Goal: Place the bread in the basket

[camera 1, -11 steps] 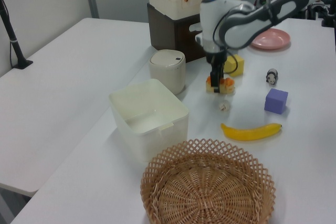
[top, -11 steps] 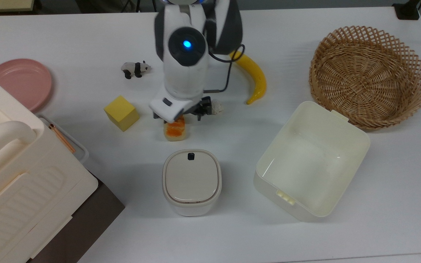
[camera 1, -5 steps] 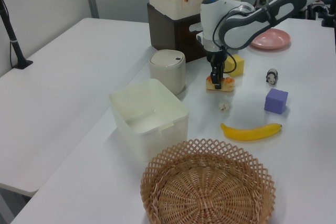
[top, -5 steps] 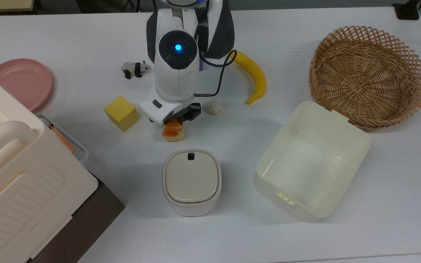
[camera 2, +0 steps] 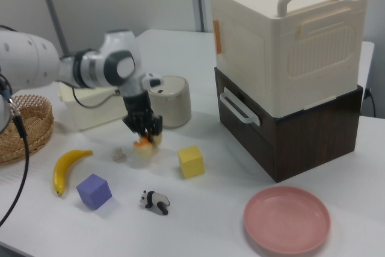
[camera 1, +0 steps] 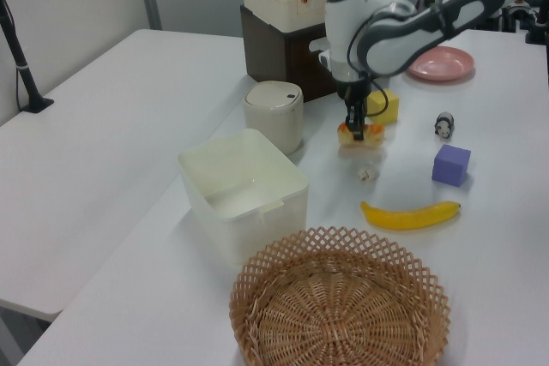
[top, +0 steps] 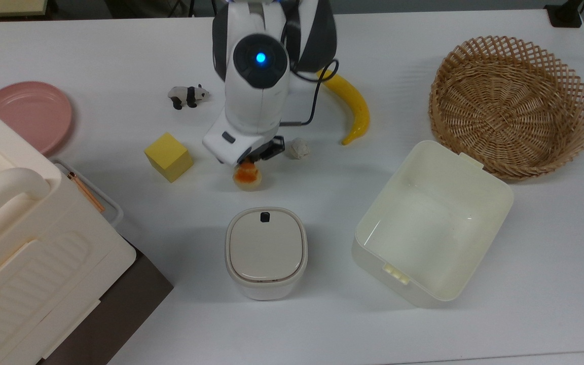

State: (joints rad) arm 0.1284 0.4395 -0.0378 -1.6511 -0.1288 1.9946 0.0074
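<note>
The bread (top: 247, 175), a small loaf with an orange-brown top and cream sides, rests on the white table. My gripper (top: 250, 163) is shut on it from above; the same grip shows in the left view on the bread (camera 1: 360, 133) under the gripper (camera 1: 355, 123), and in the right view on the bread (camera 2: 144, 146) under the gripper (camera 2: 144, 133). The wicker basket (top: 576, 86) stands empty at the top view's far right, well apart from the bread. The basket (camera 1: 339, 242) fills the left view's foreground.
A cream square tub (top: 495, 187) stands between bread and basket. Near the bread are a lidded white canister (top: 266, 252), a yellow cube (top: 168, 156), a white lumpy ball (top: 298, 148), a banana (top: 355, 109) and a toy panda (top: 187, 95). A purple cube (camera 1: 451, 165), pink plate (top: 31, 115) and large cream box (top: 23, 263) lie farther off.
The bread lay flat on the table under the gripper a second ago. Now it is held in the fingers, and the arm has shifted slightly.
</note>
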